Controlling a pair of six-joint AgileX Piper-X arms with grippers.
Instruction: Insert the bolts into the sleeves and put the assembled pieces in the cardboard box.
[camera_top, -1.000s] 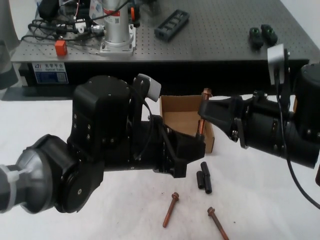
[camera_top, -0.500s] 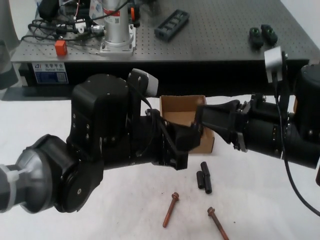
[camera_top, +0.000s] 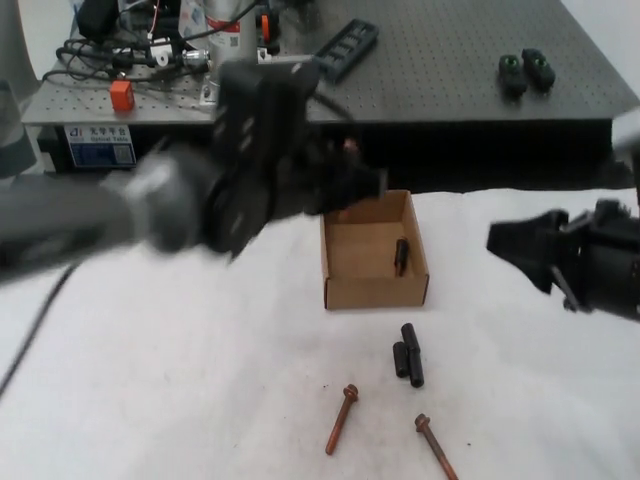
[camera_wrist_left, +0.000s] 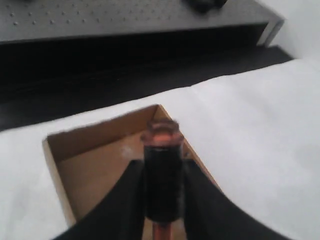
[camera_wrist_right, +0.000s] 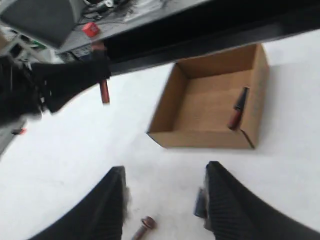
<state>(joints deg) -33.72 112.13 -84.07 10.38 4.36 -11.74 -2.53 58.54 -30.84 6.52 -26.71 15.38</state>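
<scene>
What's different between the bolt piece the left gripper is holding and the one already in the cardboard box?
The held piece is clamped in the left gripper outside the cardboard box; the boxed piece lies free on the box floor. The held piece hangs near upright; the boxed piece lies beside a wall. Both are coppery bolts in black sleeves.

Bright even light, faint shadows on white cloth (camera_top: 200, 380)

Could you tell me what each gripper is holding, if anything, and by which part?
The left gripper clamps a sleeved bolt by its black sleeve, copper head protruding. The right gripper is open and empty.
</scene>
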